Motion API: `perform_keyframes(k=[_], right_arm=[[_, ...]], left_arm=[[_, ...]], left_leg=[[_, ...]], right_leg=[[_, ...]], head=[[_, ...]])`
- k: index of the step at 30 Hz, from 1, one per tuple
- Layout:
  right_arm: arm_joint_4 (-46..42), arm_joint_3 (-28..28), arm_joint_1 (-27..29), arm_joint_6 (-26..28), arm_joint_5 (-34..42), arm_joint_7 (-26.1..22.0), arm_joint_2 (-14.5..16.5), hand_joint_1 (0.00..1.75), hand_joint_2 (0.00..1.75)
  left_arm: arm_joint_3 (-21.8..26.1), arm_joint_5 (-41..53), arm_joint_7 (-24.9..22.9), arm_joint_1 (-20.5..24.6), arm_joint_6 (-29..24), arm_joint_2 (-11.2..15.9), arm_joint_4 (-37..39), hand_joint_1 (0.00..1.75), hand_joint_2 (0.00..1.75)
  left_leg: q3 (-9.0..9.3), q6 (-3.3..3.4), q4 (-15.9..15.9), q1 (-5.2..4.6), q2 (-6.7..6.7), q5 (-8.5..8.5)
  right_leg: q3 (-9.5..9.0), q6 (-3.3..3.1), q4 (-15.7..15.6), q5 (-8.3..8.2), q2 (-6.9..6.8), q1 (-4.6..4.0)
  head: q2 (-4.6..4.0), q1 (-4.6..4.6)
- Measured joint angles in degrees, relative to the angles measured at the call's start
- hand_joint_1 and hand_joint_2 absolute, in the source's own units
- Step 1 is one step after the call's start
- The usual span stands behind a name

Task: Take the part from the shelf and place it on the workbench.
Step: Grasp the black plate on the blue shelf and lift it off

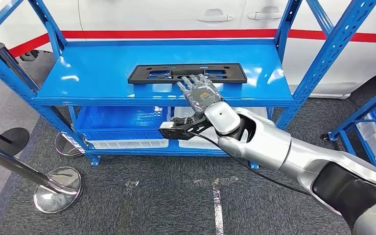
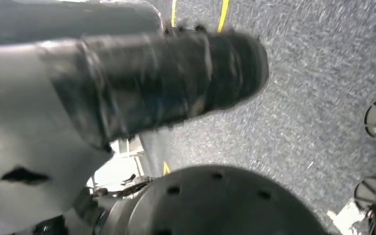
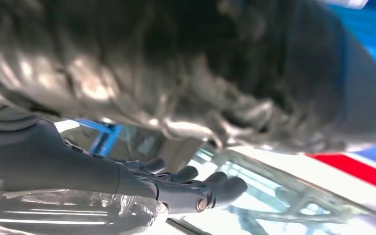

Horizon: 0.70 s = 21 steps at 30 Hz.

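The part (image 1: 152, 73) is a flat black rectangular frame with cut-outs, lying on the top board of the blue shelf (image 1: 88, 73). My right hand (image 1: 200, 93) reaches in from the lower right, palm down and fingers stretched out, their tips at the part's near edge. It holds nothing. In the right wrist view the fingers (image 3: 196, 188) extend straight over a glossy surface. The left wrist view shows my left hand (image 2: 166, 78) only as a blurred dark shape over grey carpet, so I cannot read how its fingers lie.
White bins (image 1: 127, 143) sit on the lower shelf board. Two chrome stanchion bases (image 1: 58, 188) and poles stand at the left. Another blue rack (image 1: 372, 122) stands at the right. A white car (image 1: 176, 14) with a red stripe is behind the shelf.
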<state>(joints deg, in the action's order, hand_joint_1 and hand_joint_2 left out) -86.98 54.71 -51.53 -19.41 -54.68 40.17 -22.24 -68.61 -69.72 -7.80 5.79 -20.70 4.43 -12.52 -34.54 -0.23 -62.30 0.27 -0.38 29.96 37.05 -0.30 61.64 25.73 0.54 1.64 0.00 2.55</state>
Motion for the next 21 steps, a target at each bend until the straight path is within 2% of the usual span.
perform_keyframes(k=[1, 3, 4, 5, 6, 8, 9, 10, 12, 14, 15, 16, 18, 19, 20, 21], right_arm=[[-0.1, -0.1, -0.1, 0.0, 0.0, 0.0, 0.0, 0.00, 0.00], [-0.1, -0.1, -0.1, -0.1, 0.0, -0.1, 0.0, 0.00, 0.00], [-0.1, -0.1, 0.0, -0.1, 0.0, -0.1, 0.0, 0.00, 0.00], [-0.1, -0.1, 0.0, -0.1, 0.0, -0.1, 0.0, 0.00, 0.00], [-0.1, -0.1, 0.0, -0.1, 0.0, -0.1, 0.0, 0.00, 0.00], [-0.2, -0.1, 0.0, -0.3, -0.1, -0.1, 0.0, 0.00, 0.00], [-0.3, -0.1, -0.1, -0.5, -0.2, -0.1, -0.1, 0.00, 0.00], [-0.4, -0.1, 0.0, -0.8, -0.3, -0.1, -0.1, 0.00, 0.00], [-0.6, -0.1, 0.2, -1.2, -0.4, -0.1, -0.2, 0.00, 0.00], [-0.9, -0.3, 0.6, -1.3, -0.4, -0.1, -0.5, 0.00, 0.00], [-1.0, -0.5, 0.6, -1.3, -0.4, -0.1, -0.7, 0.00, 0.00], [-1.1, -0.6, 0.6, -1.3, -0.5, -0.1, -0.8, 0.00, 0.00], [-1.2, -0.7, 0.8, -1.3, -0.5, -0.1, -1.0, 0.00, 0.00], [-1.2, -0.7, 1.1, -1.2, -0.5, -0.1, -1.1, 0.00, 0.00], [-1.2, -0.7, 1.4, -1.1, -0.5, -0.1, -1.3, 0.00, 0.00], [-1.2, -0.7, 1.6, -1.1, -0.6, -0.1, -1.4, 0.00, 0.00]], left_arm=[[0.0, 0.0, 0.0, 0.0, 0.0, 0.0, 0.0, 0.00, 0.00], [0.0, 0.0, 0.0, 0.1, 0.0, -0.1, 0.0, 0.00, 0.00], [0.0, 0.0, 0.0, 0.2, 0.0, -0.1, 0.0, 0.00, 0.00], [0.0, 0.0, 0.0, 0.1, 0.0, -0.1, 0.0, 0.00, 0.00], [0.0, 0.0, 0.0, 0.1, 0.0, -0.1, 0.0, 0.00, 0.00], [0.0, 0.0, 0.0, -0.1, 0.0, 0.1, 0.0, 0.00, 0.00], [0.0, 0.0, -0.1, -0.1, -0.1, 0.2, 0.0, 0.00, 0.00], [0.0, 0.0, -0.1, 0.0, -0.1, 0.3, 0.1, 0.00, 0.00], [0.0, 0.0, -0.1, 0.1, -0.2, 0.3, 0.1, 0.00, 0.00], [0.0, 0.0, -0.1, 0.2, -0.3, 0.3, 0.1, 0.00, 0.00], [0.0, 0.0, -0.1, 0.2, -0.3, 0.3, 0.1, 0.00, 0.00], [0.0, 0.0, -0.1, 0.1, -0.2, 0.2, 0.1, 0.00, 0.00], [0.0, 0.0, 0.0, 0.1, -0.2, 0.2, 0.1, 0.00, 0.00], [0.0, 0.0, 0.0, 0.1, -0.2, 0.2, 0.1, 0.00, 0.00], [0.0, 0.0, 0.0, 0.1, -0.2, 0.2, 0.1, 0.00, 0.00], [0.0, 0.0, -0.1, 0.1, -0.2, 0.2, 0.1, 0.00, 0.00]], left_leg=[[-1.36, -0.29, -2.7, 0.09, 0.07, 1.29], [-5.27, -0.69, -9.7, 0.20, 0.10, 3.74], [-6.86, -0.70, -12.0, 0.22, 0.10, 3.95], [-7.56, -0.55, -12.4, 0.20, 0.10, 3.07], [-7.19, -0.21, -10.6, 0.12, 0.09, 1.11], [-4.43, 1.02, -3.5, -0.28, 0.07, -3.47], [-3.12, 1.68, -0.5, -0.58, 0.07, -4.80], [-2.22, 2.24, 1.5, -0.89, 0.07, -5.21], [-1.54, 2.81, 2.9, -1.32, 0.07, -4.91], [-0.34, 2.89, 4.7, -0.90, 0.19, -5.18], [0.42, 2.94, 5.7, -0.65, 0.29, -5.40], [1.10, 2.95, 6.4, -0.39, 0.40, -5.52], [1.67, 3.10, 6.5, -0.40, 0.46, -5.23], [1.82, 3.09, 6.4, -0.35, 0.40, -4.96], [1.97, 2.98, 6.1, -0.28, 0.30, -4.62], [2.10, 2.79, 5.7, -0.15, 0.19, -4.20]], right_leg=[[-0.19, -0.23, -0.1, 0.12, 0.00, -0.01], [-0.48, -0.54, -0.1, 0.40, 0.00, -0.14], [-0.69, -0.63, -0.1, 0.58, 0.01, -0.26], [-0.98, -0.68, -0.1, 0.80, 0.05, -0.38], [-1.36, -0.71, -0.1, 1.04, 0.12, -0.54], [-2.20, -0.72, -0.2, 1.50, 0.22, -0.73], [-2.47, -0.63, -0.4, 1.63, 0.24, -0.75], [-2.55, -0.46, -0.6, 1.68, 0.23, -0.66], [-2.62, 0.07, -1.1, 1.59, 0.18, -0.50], [-2.78, 0.59, -1.1, 1.82, 0.01, -0.62], [-2.45, 0.78, -0.1, 2.44, -0.08, -0.75], [-1.37, 0.93, 2.3, 3.54, -0.16, -0.82], [2.28, 1.26, 9.0, 5.99, -0.22, -0.71], [4.05, 1.50, 11.7, 6.43, -0.24, -0.55], [4.96, 1.76, 12.4, 5.80, -0.27, -0.34], [4.90, 2.03, 11.2, 4.21, -0.31, -0.11]], head=[[0.00, -0.11], [0.00, -0.22], [0.00, -0.21], [0.00, -0.22], [0.00, -0.22], [0.00, -0.17], [0.00, -0.15], [0.00, -0.16], [0.00, -0.22], [0.00, -0.10], [0.00, -0.05], [0.00, 0.07], [0.00, 0.13], [0.00, 0.16], [0.00, 0.15], [0.00, 0.15]])
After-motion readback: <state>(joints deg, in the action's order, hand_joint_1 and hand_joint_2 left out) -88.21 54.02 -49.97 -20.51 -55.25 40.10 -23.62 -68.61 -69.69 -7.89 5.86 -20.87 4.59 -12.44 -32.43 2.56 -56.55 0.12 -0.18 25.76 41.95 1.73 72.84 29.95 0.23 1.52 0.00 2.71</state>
